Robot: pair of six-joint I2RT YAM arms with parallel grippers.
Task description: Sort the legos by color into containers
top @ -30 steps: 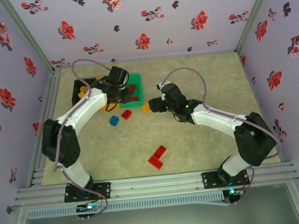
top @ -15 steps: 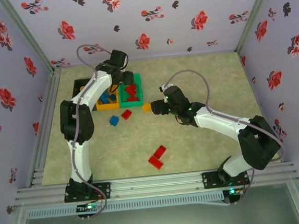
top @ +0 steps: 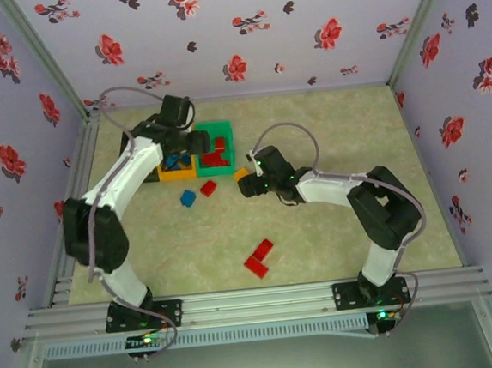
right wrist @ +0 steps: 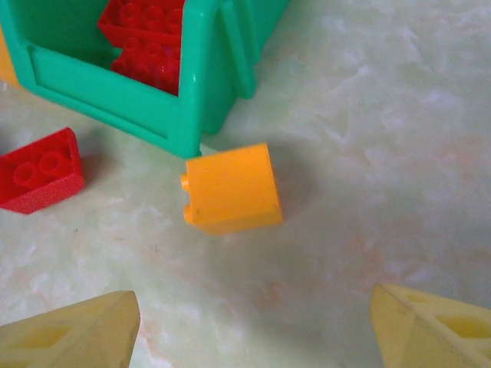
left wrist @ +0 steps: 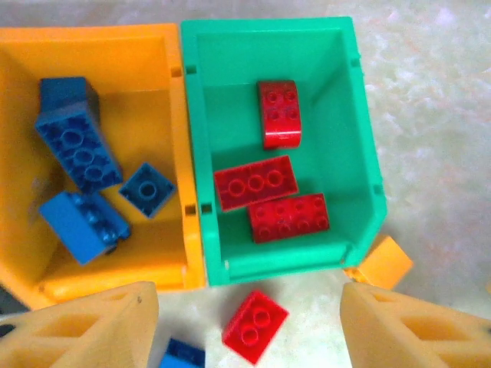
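Left wrist shows our left jaws wide and empty by the green bin [left wrist: 268, 29] holding three red bricks [left wrist: 255, 182]. Our right jaws gape wide before an orange brick [right wrist: 232, 188] on the bench [right wrist: 383, 115], just beside that bin.

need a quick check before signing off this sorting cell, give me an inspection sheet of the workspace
surface: mottled beige tabletop, nothing spilled
job's things: green plastic bin holds three red plastic bricks; orange-yellow plastic bin holds blue plastic bricks; black bin partly behind left arm; loose: orange brick by green bin's corner, small red brick and blue brick nearby, two red bricks near front
clutter: nothing seen
grippers: left gripper open over the bins; right gripper open, orange brick ahead of it
cables: grey cable looped above each arm
surroundings: lilac floral walls, aluminium rail frame
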